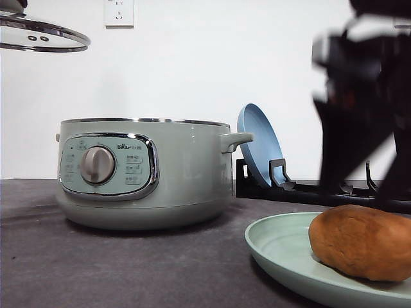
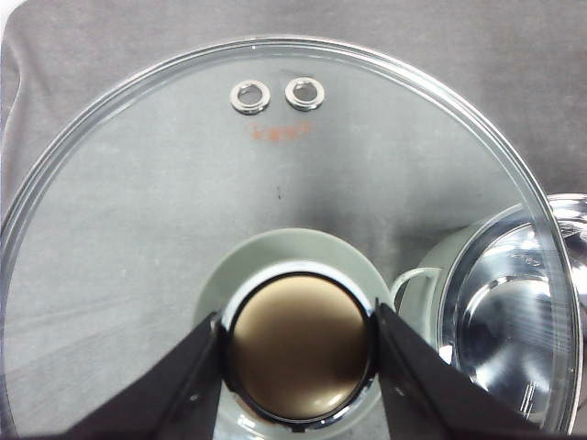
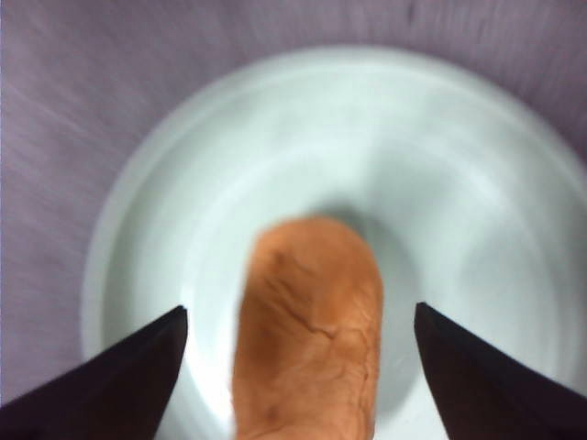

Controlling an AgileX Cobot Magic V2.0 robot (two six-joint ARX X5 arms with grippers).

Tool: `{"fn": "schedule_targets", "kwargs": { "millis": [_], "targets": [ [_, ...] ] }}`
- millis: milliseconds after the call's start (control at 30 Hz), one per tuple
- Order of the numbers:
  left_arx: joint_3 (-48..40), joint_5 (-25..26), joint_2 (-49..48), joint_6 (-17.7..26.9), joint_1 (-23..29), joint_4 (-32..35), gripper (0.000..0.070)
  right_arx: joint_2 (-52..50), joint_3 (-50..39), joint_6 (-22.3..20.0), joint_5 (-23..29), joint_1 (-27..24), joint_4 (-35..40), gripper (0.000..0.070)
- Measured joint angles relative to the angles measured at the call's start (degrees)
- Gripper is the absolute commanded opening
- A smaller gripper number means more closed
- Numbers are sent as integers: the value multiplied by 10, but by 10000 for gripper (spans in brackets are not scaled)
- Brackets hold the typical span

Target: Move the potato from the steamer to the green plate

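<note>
blue plate (image 1: 258, 145) upright in black rack (image 1: 302, 186) — wall socket (image 1: 119, 12), grey tablecloth (image 1: 96, 263)

Bright, even and soft overall, with faint shadows beneath the steamer (image 1: 144, 173) and the potato (image 1: 363, 242). Motion-smeared at three o'clock in the front view across the right gripper (image 1: 359, 192); hazy throughout the right wrist view. Sharp in the left wrist view, with glints off the glass lid (image 2: 275, 183) toward three o'clock.
</note>
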Motion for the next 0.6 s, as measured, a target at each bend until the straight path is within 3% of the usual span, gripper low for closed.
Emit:
{"fn": "schedule_targets", "kwargs": {
  "millis": [300, 367, 600],
  "targets": [
    [0, 0, 0, -2, -5, 0, 0, -128, 195, 3, 26, 0, -202, 580],
    [0, 0, 0, -2, -6, 0, 0, -154, 234, 5, 29, 0, -239, 613],
    [-9, 2, 0, -5, -12, 0, 0, -246, 335, 27, 45, 0, -327, 637]
  ]
}}
